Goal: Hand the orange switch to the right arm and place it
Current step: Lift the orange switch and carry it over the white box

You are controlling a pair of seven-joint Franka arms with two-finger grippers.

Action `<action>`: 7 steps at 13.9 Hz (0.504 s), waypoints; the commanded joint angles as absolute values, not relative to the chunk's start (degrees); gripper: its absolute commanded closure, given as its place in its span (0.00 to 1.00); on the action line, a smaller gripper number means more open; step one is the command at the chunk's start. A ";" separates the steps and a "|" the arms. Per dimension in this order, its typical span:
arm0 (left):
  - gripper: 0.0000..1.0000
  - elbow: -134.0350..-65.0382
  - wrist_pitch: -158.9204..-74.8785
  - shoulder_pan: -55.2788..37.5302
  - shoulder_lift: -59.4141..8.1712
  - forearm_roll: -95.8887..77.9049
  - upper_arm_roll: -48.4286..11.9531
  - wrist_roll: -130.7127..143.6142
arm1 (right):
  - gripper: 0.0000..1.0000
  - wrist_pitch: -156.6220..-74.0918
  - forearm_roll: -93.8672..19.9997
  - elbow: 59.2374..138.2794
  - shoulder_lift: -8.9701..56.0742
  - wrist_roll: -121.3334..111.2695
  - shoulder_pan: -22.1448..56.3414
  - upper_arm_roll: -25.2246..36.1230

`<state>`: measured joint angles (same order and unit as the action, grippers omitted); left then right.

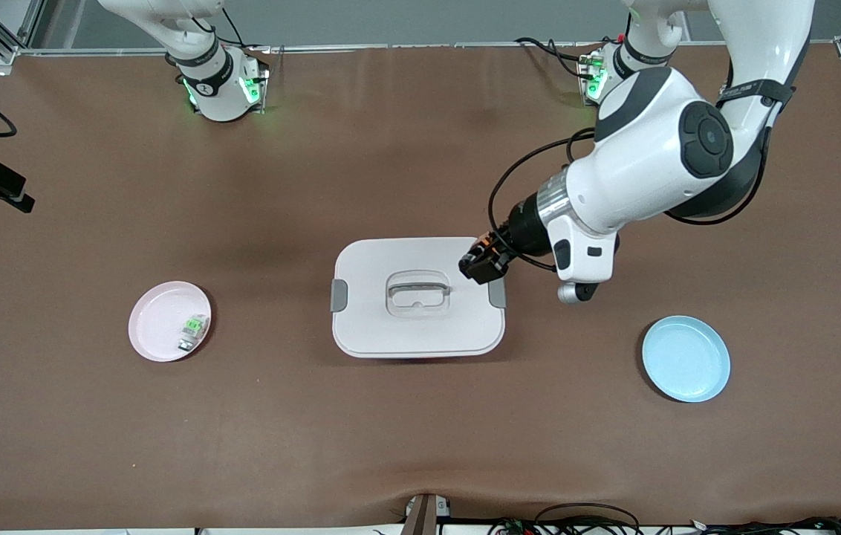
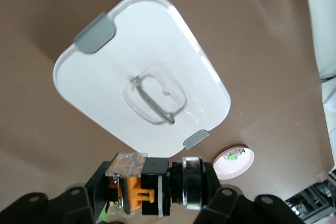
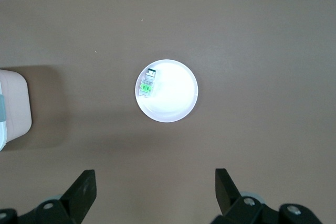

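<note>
Orange switch (image 2: 137,188) sits clamped in the left gripper (image 1: 481,261), held in the air over the edge of the white lidded box (image 1: 391,327) toward the left arm's end. The right gripper (image 3: 155,190) waits high over the pink plate (image 1: 157,327), its fingers spread wide and empty. A green-and-silver part (image 1: 193,331) lies on that plate. A blue plate (image 1: 686,359) sits near the left arm's end of the brown table (image 1: 420,446).

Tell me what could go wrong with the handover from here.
The left gripper holds the orange switch over the white box's corner; a slip could drop it onto the lid. The right gripper hangs open above the pink plate, apart from the switch, so the arms might collide while meeting.
</note>
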<state>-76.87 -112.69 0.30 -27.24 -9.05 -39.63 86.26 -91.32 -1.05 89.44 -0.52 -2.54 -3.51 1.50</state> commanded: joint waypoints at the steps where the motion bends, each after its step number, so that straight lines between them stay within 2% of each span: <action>1: 1.00 -76.73 -109.52 -1.31 -25.32 -9.58 -39.46 92.97 | 0.00 -90.53 -1.14 87.98 3.59 -2.55 -3.78 1.32; 7: 1.00 -76.73 -109.60 -7.20 -26.10 -9.75 -39.29 103.00 | 0.00 -90.70 -14.04 88.68 3.60 -1.41 -3.25 1.06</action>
<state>-76.94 -110.53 -6.20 -26.38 -9.05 -39.67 100.97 -91.42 -10.98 89.41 4.03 -2.47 -3.31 1.24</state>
